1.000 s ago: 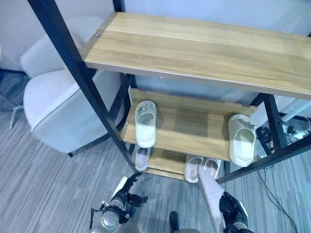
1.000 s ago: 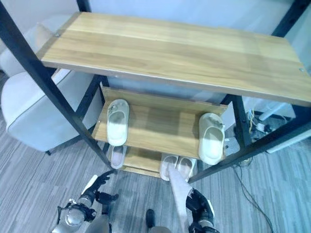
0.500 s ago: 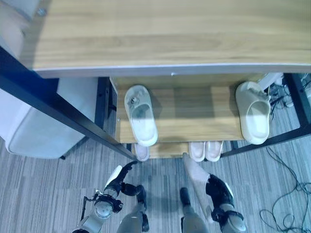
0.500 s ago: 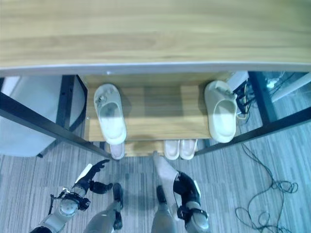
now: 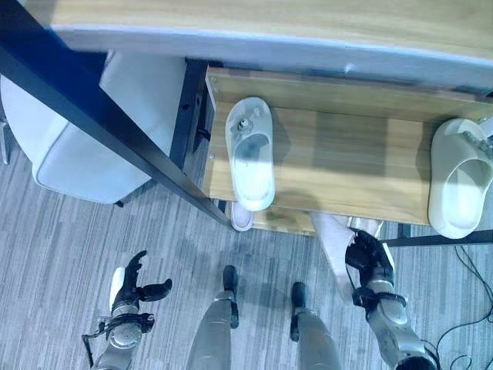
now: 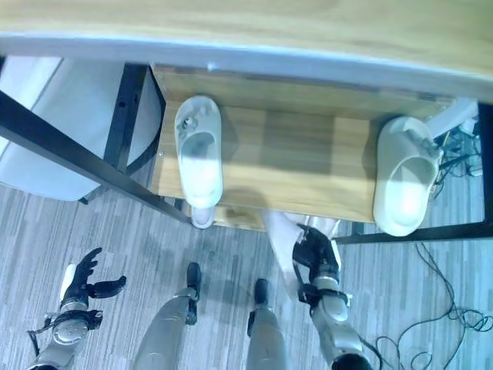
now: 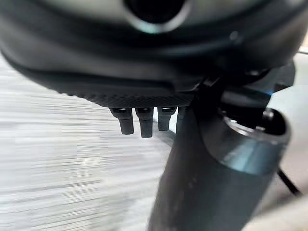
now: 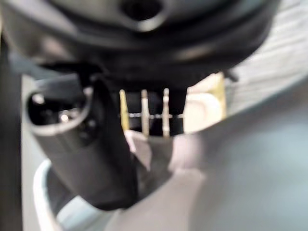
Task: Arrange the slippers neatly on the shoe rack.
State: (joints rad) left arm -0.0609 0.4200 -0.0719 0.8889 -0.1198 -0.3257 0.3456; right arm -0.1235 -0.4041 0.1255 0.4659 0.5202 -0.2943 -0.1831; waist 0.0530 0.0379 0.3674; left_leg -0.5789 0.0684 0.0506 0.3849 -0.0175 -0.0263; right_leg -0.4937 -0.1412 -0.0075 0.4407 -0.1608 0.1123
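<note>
Wooden boards on a black frame make up your shoe rack (image 5: 347, 154), the largest thing before you. On its middle shelf a pale slipper (image 5: 251, 151) lies at the robot's left end and a second pale slipper (image 5: 460, 186) at the right end, well apart, both heel-out over the front edge. A white armchair (image 5: 92, 131) stands beside the rack on the left.

You are at the carrying step: your right hand (image 5: 368, 258) is clasped round a pinkish slipper (image 5: 333, 245), held sole-up just below the shelf's front edge. The slipper looks soft, flat and light.

Next, I judge, you must bring it toe-first onto a shelf without catching the frame. Your left hand (image 5: 129, 287) hangs idle over the floor, fingers relaxed.
</note>
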